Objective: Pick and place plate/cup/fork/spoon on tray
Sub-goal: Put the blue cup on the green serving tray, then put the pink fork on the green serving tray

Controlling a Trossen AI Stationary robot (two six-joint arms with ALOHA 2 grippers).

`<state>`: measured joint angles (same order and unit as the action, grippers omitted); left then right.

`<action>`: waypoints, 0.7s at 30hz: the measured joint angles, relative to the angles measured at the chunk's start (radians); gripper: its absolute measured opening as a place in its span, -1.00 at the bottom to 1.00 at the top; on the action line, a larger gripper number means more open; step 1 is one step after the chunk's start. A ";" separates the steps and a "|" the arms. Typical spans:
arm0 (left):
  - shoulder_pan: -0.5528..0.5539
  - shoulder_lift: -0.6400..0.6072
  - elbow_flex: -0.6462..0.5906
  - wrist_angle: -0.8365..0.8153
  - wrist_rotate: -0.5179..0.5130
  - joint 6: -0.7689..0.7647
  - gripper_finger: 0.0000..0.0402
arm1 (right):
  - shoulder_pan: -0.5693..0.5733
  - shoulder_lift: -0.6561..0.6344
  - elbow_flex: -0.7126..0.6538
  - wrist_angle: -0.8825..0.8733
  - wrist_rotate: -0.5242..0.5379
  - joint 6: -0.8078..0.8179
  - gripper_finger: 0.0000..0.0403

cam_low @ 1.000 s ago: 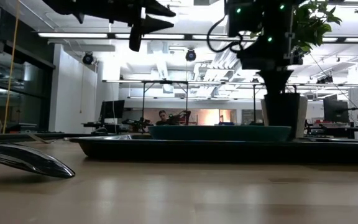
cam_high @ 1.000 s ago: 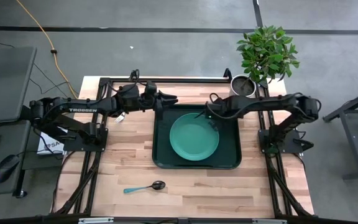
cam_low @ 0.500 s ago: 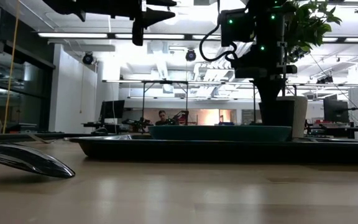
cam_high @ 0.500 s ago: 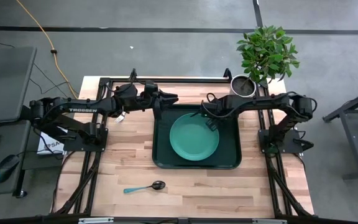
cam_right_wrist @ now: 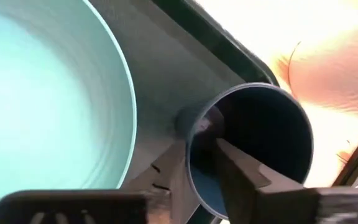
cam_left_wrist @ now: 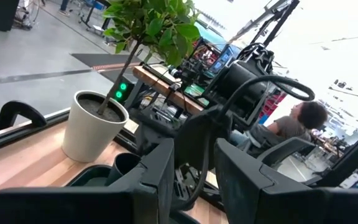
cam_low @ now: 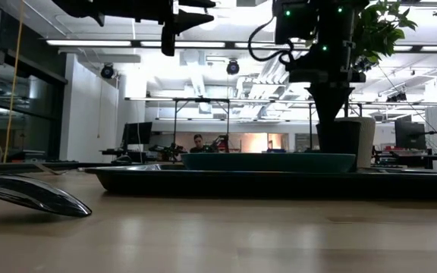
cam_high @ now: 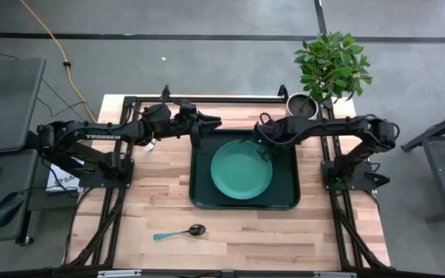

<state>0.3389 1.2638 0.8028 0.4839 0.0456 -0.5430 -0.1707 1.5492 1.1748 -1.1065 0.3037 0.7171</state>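
Note:
The teal plate [cam_high: 240,170] lies in the dark green tray [cam_high: 207,193]. The dark cup [cam_right_wrist: 260,143] stands upright in the tray's far right corner, close beside the plate's rim. My right gripper [cam_right_wrist: 204,162] points steeply down at the cup with one finger on each side of its wall. It is slightly open. My left gripper [cam_high: 213,121] hangs level and high over the tray's far left corner, a narrow gap between its fingers. The teal-handled spoon [cam_high: 180,232] lies on the table near the front edge. The fork is out of view. My right gripper comes at the cup from above. One finger [cam_right_wrist: 235,168] is inside the cup and the other [cam_right_wrist: 176,171] is outside its wall [cam_right_wrist: 190,149], on the side toward the plate. Whether either finger touches the wall, I cannot tell. The cup stands upright in the tray.
A white pot [cam_high: 303,106] with a leafy plant stands at the table's far right corner, just beyond the cup. Black frame rails run along the table's sides. Bare wood lies between the tray and the front edge, around the spoon.

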 joint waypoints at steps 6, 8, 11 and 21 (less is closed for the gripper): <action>0.000 0.000 0.000 0.000 0.000 0.000 -0.50 | 0.000 -0.022 0.001 -0.010 0.014 0.010 -0.37; 0.000 0.000 0.000 0.001 0.000 0.000 -0.50 | 0.000 -0.034 0.013 -0.022 0.020 0.028 -0.28; 0.000 0.000 0.000 0.006 0.003 -0.001 -0.50 | 0.000 -0.076 0.046 -0.017 0.021 0.034 -0.14; 0.000 -0.015 0.000 -0.011 0.146 -0.003 -0.50 | 0.131 -0.413 -0.043 0.141 0.037 0.003 0.13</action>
<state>0.3393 1.2491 0.8028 0.4730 0.1920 -0.5461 -0.0393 1.1363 1.1317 -0.9656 0.3410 0.7204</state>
